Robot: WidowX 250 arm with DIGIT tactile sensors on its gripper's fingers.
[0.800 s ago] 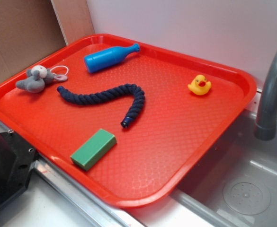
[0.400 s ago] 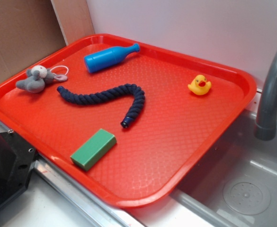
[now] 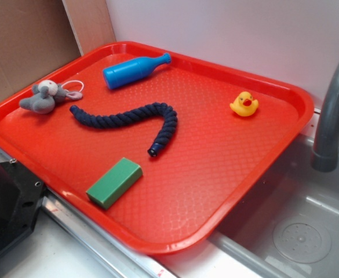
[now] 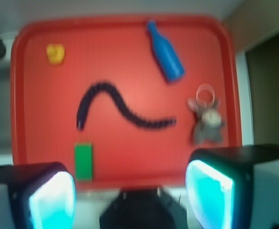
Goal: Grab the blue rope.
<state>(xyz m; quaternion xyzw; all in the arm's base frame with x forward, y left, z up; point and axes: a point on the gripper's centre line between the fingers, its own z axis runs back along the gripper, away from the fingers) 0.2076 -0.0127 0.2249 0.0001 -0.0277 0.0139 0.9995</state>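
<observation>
- Lying on the red tray (image 3: pixel 285 124), the blue rope (image 3: pixel 128 120) bends in a loose S-shaped curve near the tray's middle; one capped end points toward the green block (image 3: pixel 114 183), the other ends close to the grey plush toy (image 3: pixel 42 97).
- The wrist view, which is blurred, shows the same rope (image 4: pixel 118 109) as a dark wavy line in the centre of the tray (image 4: pixel 20 95).
- The gripper (image 4: pixel 129 195) hangs above the tray's near edge, well apart from the rope; its two cyan-lit fingers (image 4: pixel 208 193) stand wide apart with nothing between them.
- A blue bottle (image 3: pixel 133 70) lies on its side on the tray beyond the rope, not touching it.
- A yellow rubber duck (image 3: pixel 244 104) sits alone toward the tray's far right corner.
- A grey faucet (image 3: pixel 331 110) rises at the right, over a metal sink (image 3: pixel 296 231) beside the tray.
- Brown cardboard (image 3: pixel 24 46) stands behind the tray's left side.
</observation>
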